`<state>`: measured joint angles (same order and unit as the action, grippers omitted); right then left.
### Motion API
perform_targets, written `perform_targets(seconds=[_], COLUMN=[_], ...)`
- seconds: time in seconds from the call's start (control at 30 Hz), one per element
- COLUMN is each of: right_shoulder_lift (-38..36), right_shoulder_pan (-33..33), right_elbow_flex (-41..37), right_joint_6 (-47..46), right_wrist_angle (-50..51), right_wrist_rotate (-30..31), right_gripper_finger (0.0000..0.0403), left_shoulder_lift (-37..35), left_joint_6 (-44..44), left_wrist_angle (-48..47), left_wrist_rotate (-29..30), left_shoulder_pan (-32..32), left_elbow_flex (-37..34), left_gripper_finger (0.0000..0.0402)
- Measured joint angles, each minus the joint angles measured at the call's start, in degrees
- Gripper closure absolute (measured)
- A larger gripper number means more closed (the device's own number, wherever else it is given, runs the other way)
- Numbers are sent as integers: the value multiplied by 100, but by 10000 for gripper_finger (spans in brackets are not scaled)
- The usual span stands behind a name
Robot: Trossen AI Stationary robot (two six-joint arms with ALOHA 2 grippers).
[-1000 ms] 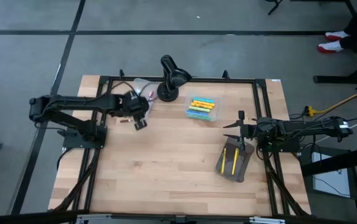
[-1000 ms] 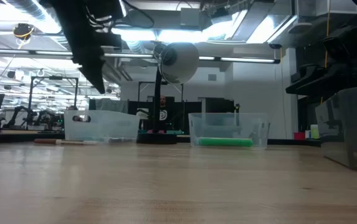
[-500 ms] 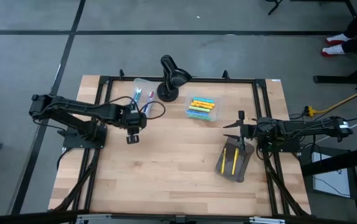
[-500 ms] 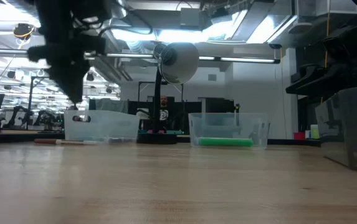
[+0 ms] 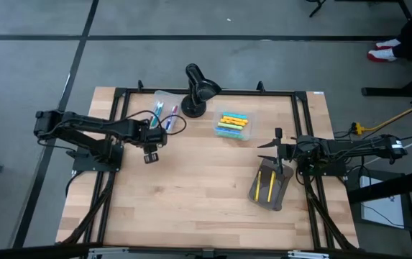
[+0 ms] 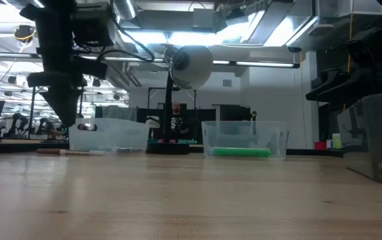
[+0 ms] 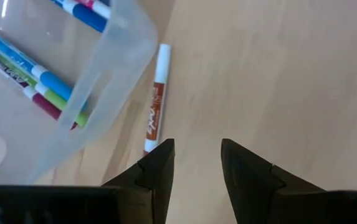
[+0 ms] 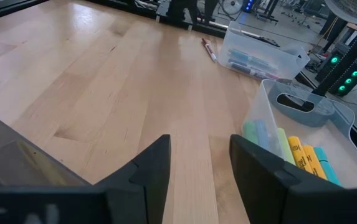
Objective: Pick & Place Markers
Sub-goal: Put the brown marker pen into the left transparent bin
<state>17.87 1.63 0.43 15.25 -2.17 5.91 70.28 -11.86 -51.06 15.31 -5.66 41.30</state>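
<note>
The left gripper (image 7: 194,163) hangs above the light wooden table (image 5: 206,194), its two dark fingers spread apart and holding nothing. Just in front of it lies a white marker with a brown band (image 7: 155,107), flat on the wood and beside the clear plastic box (image 7: 113,68) that holds several coloured markers (image 7: 38,78). The right gripper (image 8: 198,163) waits at the right side of the table, its fingers also spread and empty, near a second clear box with yellow, green and blue markers (image 8: 290,149).
</note>
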Motion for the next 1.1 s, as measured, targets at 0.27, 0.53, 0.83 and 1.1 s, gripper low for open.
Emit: perform_targets(seconds=[0.27, 0.53, 0.83, 1.1], right_shoulder_lift=[-1, -1, 2, -1], right_shoulder_pan=[-2, -1, 0, 0], right_elbow_flex=[0, 0, 0, 0], right_joint_6=[0, 2, 2, 2], right_wrist_angle=[0, 0, 0, 0], right_wrist_rotate=[0, 0, 0, 0], right_gripper_finger=[240, 240, 240, 240], left_shoulder_lift=[175, 199, 199, 356], left_joint_6=[-1087, -2125, -1545, -1302], left_wrist_angle=[543, 506, 499, 452], left_wrist_rotate=[-3, 153, 420, 149], left_shoulder_pan=[-272, -426, -470, -789], left_elbow_flex=[-114, -340, -341, -343], left_gripper_finger=[274, 282, 284, 287])
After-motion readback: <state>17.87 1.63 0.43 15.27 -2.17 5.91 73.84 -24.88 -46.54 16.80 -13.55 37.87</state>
